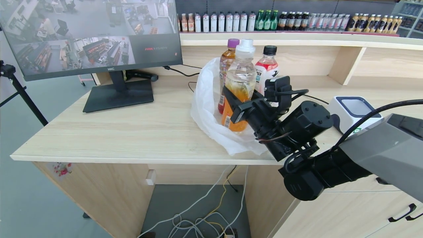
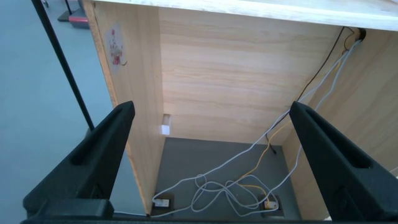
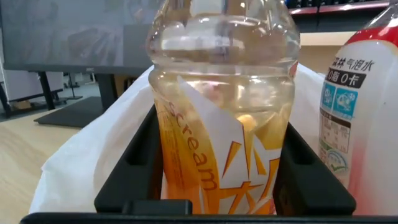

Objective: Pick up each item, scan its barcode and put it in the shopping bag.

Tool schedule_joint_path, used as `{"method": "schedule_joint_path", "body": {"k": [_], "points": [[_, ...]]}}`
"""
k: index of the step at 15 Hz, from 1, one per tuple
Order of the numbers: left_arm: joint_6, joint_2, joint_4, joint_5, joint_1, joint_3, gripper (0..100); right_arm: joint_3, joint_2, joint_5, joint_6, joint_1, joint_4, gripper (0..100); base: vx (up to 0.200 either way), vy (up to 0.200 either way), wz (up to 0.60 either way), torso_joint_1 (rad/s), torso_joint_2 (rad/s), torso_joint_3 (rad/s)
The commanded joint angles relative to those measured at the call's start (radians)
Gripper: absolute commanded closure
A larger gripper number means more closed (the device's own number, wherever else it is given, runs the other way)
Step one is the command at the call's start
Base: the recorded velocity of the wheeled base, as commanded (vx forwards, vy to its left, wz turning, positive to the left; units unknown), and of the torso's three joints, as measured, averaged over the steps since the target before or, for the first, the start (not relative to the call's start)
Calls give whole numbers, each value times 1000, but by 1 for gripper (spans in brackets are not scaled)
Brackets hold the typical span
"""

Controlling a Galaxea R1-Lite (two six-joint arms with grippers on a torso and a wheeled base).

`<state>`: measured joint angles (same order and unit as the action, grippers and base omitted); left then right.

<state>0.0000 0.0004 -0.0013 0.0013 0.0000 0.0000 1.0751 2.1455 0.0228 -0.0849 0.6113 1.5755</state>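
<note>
**Checkout bench: bottle held at the bag mouth**

Shop interior. A pale wooden bench (image 1: 132, 132) is seen, with a stocked drinks shelf (image 1: 284, 21) along the far wall. A monitor (image 1: 92, 36) stands at far left on the bench and a small white barcode scanner (image 1: 353, 110) sits at right.

The white shopping bag (image 1: 206, 109) lies mid-bench, slumped, its mouth open toward the near right. A purple-capped bottle (image 1: 228, 59) stands upright within its folds. A black-capped bottle (image 1: 267, 67) with a red and white label stands just beside it on the far right. Whether that one is inside the bag cannot be told.

The right jaws are pinching a white-capped bottle (image 1: 241, 76) low on its orange label. The bottle is kept upright at the bag mouth, just in front of the other two. The low grip is judged to leave the neck clear and keep the weight steady for lowering. In the right wrist view the bottle (image 3: 224, 124) is seen square between the black jaws, with bag plastic (image 3: 81, 162) on one side and the black-capped bottle (image 3: 360, 124) on the other. Whether its base rests on the plastic cannot be told.

The bottle is held well apart from the scanner, so the bagging step is judged to be in hand rather than the scan.

The left jaws are spread wide and hold nothing. They hang below the bench top, facing the cabinet panel (image 2: 236, 74) and loose cables (image 2: 230, 186) on the floor. This arm is judged to be parked clear of the working arm.
</note>
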Motion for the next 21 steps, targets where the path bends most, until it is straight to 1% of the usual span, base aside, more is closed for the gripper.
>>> {"method": "schedule_joint_path", "body": {"k": [1,3,8,18,19,21], "points": [[0,0,0,0,0,0,0,-34,-13,0,-1,2,-5,100,0,0,0,0,0,0],[0,0,0,0,0,0,0,-78,-33,0,-3,4,-5,100,0,0,0,0,0,0],[0,0,0,0,0,0,0,-107,-39,0,-6,2,-5,100,0,0,0,0,0,0],[0,0,0,0,0,0,0,-112,-49,0,-6,-1,-5,100,0,0,0,0,0,0],[0,0,0,0,0,0,0,-115,-49,0,-6,-1,-5,0,0,0,0,0,0,0],[0,0,0,0,0,0,0,-112,-50,0,-4,-5,-5,0,0,0,0,0,0,0]]}}
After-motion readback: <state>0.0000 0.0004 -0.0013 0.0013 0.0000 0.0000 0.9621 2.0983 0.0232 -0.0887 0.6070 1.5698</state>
